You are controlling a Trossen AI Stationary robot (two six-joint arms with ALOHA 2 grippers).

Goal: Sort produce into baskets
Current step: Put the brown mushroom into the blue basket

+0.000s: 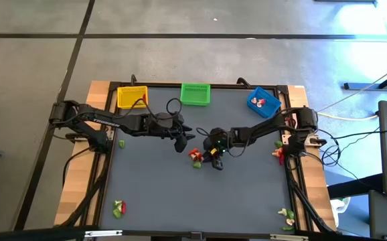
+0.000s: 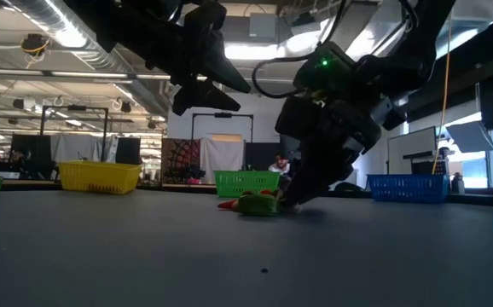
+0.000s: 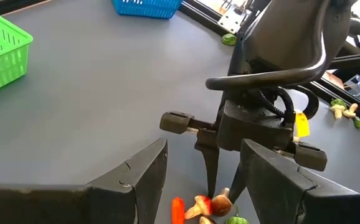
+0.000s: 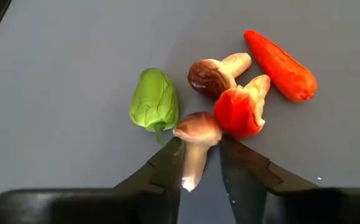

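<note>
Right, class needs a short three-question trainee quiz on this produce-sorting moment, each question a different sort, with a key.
1. True or false: the blue basket already holds produce.
2. Which piece is the right gripper straddling in the right wrist view? A) green leafy piece B) brown-capped mushroom C) red carrot-shaped piece
3. Fill in: the left gripper hovers open near the pile, nearest the ____ basket.

Key: 1 true, pieces show inside it. 2 B, its stem lies between the fingers. 3 green; the green basket sits between the yellow basket and the blue.
</note>
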